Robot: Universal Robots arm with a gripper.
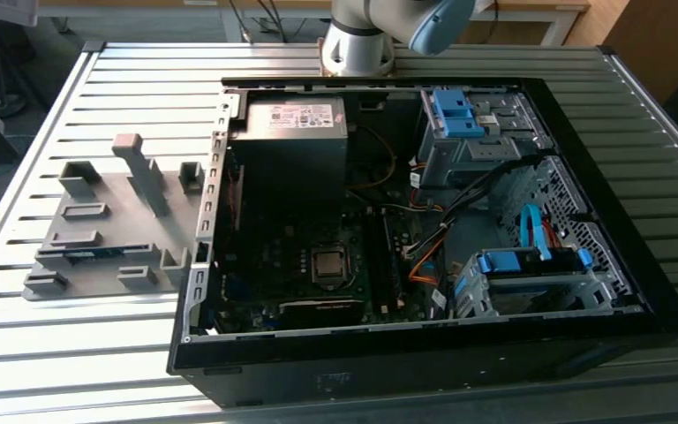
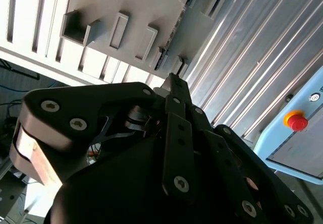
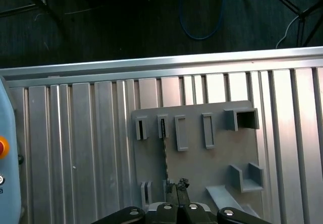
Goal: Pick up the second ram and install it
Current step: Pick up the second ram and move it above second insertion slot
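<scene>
The gripper (image 3: pixel 177 185) hung above the grey fixture (image 3: pixel 202 171), its fingers drawn together with nothing between them. The second ram (image 3: pixel 164 156) stood on edge in the fixture's narrow slots and showed as a thin dark line in the first wrist view; in the exterior view the second ram (image 1: pixel 92 253) lay as a blue-green strip on the fixture, to the exterior view's left of the computer case (image 1: pixel 433 358) and apart from it; the stick had not been lifted. Hazards, as judged: a descent with the fingers closed would probably strike the stick's upper edge and stress the board; a small sideways offset would probably put a finger on an upright block of the fixture instead of beside the stick; an off-centre or slanted grasp on so thin a board could let it pivot, leaving it skewed for seating; a snagged pull could shift the fixture on the slatted table (image 1: pixel 139 97); the loose cables (image 1: pixel 431 258) near the CPU socket (image 1: pixel 329 262) could catch the stick inside the case.
</scene>
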